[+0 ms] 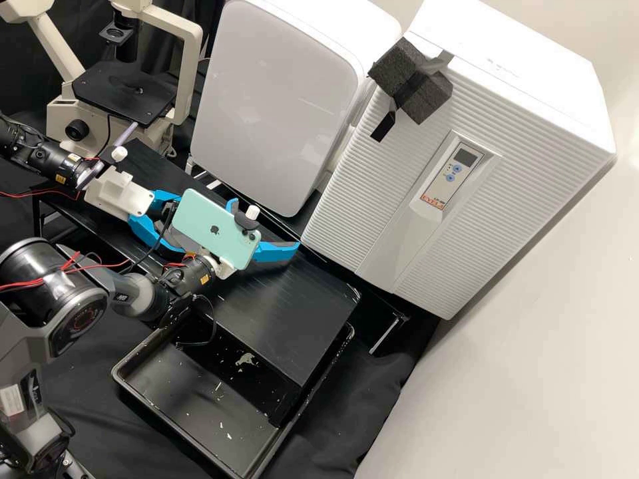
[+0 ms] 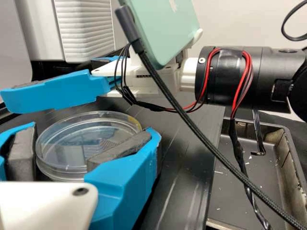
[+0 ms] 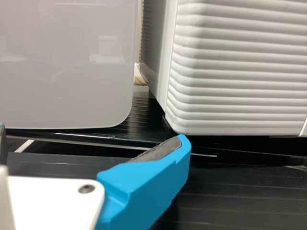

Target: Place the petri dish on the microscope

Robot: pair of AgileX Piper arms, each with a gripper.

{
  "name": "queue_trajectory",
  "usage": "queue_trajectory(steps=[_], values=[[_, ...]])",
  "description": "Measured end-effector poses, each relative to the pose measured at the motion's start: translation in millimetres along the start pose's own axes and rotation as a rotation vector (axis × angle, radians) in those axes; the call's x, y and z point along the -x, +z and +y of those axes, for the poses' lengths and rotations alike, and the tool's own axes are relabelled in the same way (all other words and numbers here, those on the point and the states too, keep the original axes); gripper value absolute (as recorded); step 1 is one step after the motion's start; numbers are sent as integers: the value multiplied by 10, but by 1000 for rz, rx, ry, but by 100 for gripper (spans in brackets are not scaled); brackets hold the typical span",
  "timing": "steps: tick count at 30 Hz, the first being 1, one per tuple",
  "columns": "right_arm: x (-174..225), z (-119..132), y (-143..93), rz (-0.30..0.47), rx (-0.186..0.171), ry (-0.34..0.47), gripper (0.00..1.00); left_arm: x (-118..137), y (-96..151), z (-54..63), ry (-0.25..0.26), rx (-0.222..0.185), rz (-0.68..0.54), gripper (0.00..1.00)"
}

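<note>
My left gripper [image 1: 163, 223] is at the left of the bench in the high view, partly behind the phone on the right arm. In the left wrist view the left gripper [image 2: 88, 136] is shut on the clear petri dish [image 2: 72, 146], a dark pad on either side of its rim. Just past the dish lies a blue finger [image 2: 53, 93] of the other arm. The right gripper [image 1: 265, 226] stands open over the bench; in its own view the right gripper [image 3: 93, 134] has its fingers wide apart. At the back left is the microscope [image 1: 126, 93] with its black stage.
A green phone [image 1: 216, 229] is mounted on the right arm, with a cable [image 2: 192, 124] hanging across the left wrist view. Two white appliances [image 1: 279, 100] [image 1: 466, 153] line the back of the bench. A black tray [image 1: 193, 406] lies at the front under the bench edge [image 1: 293, 319].
</note>
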Motion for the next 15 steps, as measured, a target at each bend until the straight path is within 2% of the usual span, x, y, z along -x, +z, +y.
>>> queue_trajectory(steps=[8,15], values=[[0,0,0,0,0,0,100,5,-3,-8,5,13,5,0],[0,0,0,0,0,0,100,150,-73,-54,35,78,37,0]])
